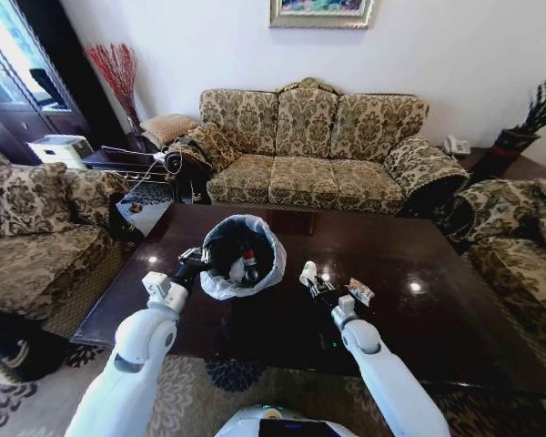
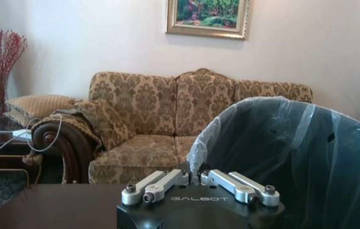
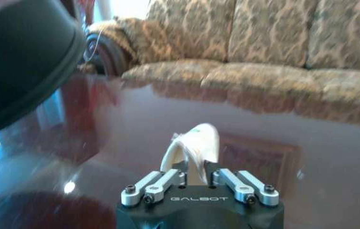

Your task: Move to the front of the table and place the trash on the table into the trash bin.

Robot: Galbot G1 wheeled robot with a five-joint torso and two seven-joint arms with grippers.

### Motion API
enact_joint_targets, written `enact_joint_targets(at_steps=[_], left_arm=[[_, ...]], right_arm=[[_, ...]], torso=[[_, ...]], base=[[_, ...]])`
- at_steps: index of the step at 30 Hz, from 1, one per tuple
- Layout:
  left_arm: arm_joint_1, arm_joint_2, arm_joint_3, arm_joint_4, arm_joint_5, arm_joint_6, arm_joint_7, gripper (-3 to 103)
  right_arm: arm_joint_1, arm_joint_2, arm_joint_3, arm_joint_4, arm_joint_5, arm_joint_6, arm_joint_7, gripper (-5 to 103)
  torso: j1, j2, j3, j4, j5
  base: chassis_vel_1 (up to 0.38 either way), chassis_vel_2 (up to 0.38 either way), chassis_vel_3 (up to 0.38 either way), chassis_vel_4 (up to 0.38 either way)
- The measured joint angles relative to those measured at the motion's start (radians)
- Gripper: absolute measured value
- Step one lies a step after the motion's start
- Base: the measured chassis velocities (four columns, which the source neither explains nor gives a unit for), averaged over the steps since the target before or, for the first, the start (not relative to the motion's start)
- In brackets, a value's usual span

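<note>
On the dark worktop (image 1: 455, 346) in the head view, your left claw (image 1: 197, 258) sits against the left rim of the trash bin (image 1: 220, 284), apparently pinching the bag-lined edge and tipping the mouth toward you; a bottle with a red cap (image 1: 249, 261) already lies inside. Your right claw (image 1: 310, 276) hovers just beside the bin with a pale tissue scrap (image 1: 307, 269) between its fingers, and a colourful wrapper (image 1: 360, 291) lies on the worktop close to that arm. In the left wrist view, the left claw's linkage (image 2: 199, 187) looks drawn together right at the bag's edge (image 2: 213, 129), so you appear to be clamped on the bin's rim, though the fingertips themselves are hidden. In the right wrist view, the right claw (image 3: 196, 176) is narrow, holding the white tissue (image 3: 196, 143) above the glossy surface, with the bin's dark wall (image 3: 21, 57) near. Judging by this, most of the trash is in; the held tissue and the wrapper are left.
</note>
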Motion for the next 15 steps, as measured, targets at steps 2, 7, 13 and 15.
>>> enact_joint_targets(at_steps=[2, 7, 13, 15], left_arm=[[0.001, 0.0, 0.0, -0.001, 0.0, -0.001, 0.0, 4], [0.006, -0.002, 0.001, -0.006, 0.0, -0.002, 0.0, 4], [0.005, 0.0, 0.008, -0.01, 0.001, -0.002, 0.001, 4], [0.004, 0.002, 0.011, -0.01, 0.001, -0.001, 0.001, 4]], right_arm=[[-0.001, 0.0, 0.008, 0.014, 0.0, 0.007, 0.008, 11], [0.001, -0.015, 0.064, 0.169, 0.026, 0.031, 0.055, 1], [0.052, -0.089, 0.084, 0.435, 0.109, 0.009, 0.099, 0], [0.069, -0.107, 0.074, 0.492, 0.156, -0.014, 0.105, 0]], torso=[[0.0, 0.0, 0.0, 0.0, 0.0], [0.0, 0.0, 0.0, -0.0001, 0.0001], [0.0, 0.0, 0.0, -0.0001, -0.0001], [0.0, 0.0, 0.0, -0.0001, -0.0001]], base=[[0.0, 0.0, 0.0, 0.0], [0.0, 0.0, 0.0, 0.0], [0.0, 0.0, 0.0, 0.0], [0.0, 0.0, 0.0, 0.0]])
